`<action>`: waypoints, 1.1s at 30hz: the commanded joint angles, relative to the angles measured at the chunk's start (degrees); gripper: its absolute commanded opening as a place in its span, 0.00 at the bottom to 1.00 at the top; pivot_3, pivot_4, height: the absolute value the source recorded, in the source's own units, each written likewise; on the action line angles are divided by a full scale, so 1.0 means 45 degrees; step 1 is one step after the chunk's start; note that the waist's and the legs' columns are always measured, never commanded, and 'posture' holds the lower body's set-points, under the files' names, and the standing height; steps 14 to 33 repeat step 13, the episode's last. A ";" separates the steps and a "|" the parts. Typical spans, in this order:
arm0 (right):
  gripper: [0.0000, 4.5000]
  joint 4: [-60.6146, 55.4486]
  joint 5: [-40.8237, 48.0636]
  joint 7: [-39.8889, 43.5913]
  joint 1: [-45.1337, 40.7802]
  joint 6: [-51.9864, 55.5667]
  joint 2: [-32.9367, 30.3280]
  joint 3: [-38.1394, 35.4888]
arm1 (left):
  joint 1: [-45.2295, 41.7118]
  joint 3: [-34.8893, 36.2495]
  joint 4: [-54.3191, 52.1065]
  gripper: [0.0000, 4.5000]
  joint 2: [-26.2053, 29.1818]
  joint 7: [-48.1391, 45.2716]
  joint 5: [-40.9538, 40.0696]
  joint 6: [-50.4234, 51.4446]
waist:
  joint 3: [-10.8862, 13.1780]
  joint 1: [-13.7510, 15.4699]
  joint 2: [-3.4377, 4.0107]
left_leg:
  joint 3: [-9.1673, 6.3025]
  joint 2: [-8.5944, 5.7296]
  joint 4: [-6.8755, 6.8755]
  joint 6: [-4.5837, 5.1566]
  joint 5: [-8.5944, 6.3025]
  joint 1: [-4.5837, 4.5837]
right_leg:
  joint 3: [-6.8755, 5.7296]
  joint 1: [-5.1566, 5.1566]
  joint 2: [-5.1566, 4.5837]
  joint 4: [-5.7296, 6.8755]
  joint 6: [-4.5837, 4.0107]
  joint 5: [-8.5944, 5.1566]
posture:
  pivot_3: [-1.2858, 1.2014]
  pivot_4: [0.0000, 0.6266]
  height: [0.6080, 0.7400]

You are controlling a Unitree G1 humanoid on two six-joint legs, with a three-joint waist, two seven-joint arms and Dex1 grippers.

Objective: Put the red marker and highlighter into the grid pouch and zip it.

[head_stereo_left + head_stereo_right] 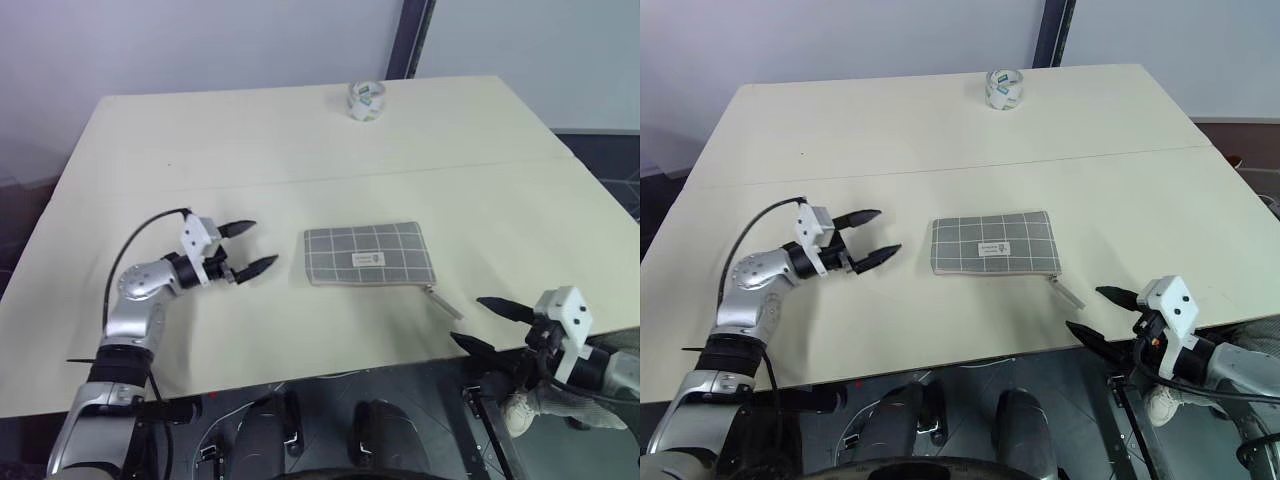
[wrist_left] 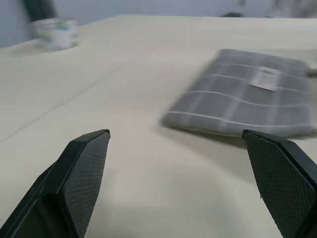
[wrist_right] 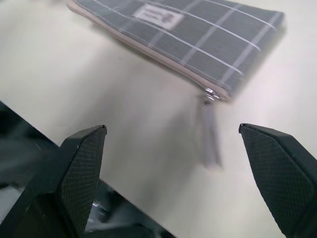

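Both grippers, right [image 1: 484, 322] at the desk's near edge and left [image 1: 248, 247], gaped empty beside the pouch [image 1: 366, 252], which looked soft, light, best taken by its zipper tab [image 1: 444, 301].

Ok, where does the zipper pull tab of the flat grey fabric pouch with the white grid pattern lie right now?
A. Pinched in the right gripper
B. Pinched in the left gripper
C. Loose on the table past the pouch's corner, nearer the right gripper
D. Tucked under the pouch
C: the pull tab lies flat on the cream table off the grid pouch's corner, with the right gripper open and apart from it.
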 commanded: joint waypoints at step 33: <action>0.99 0.4491 -0.2838 -0.3110 -0.2448 -0.3057 0.0682 -0.0126 | -0.1152 0.0811 0.1915 1.00 0.0056 0.0216 0.0617 -0.0635 | 0.0000 0.0053 0.0004 | 0.0017 -0.0008 -0.0043 -0.0016 0.0008 -0.0007 | 0.0010 -0.0036 -0.0005 -0.0002 -0.0006 0.0003 | 0.52 0.24 1.00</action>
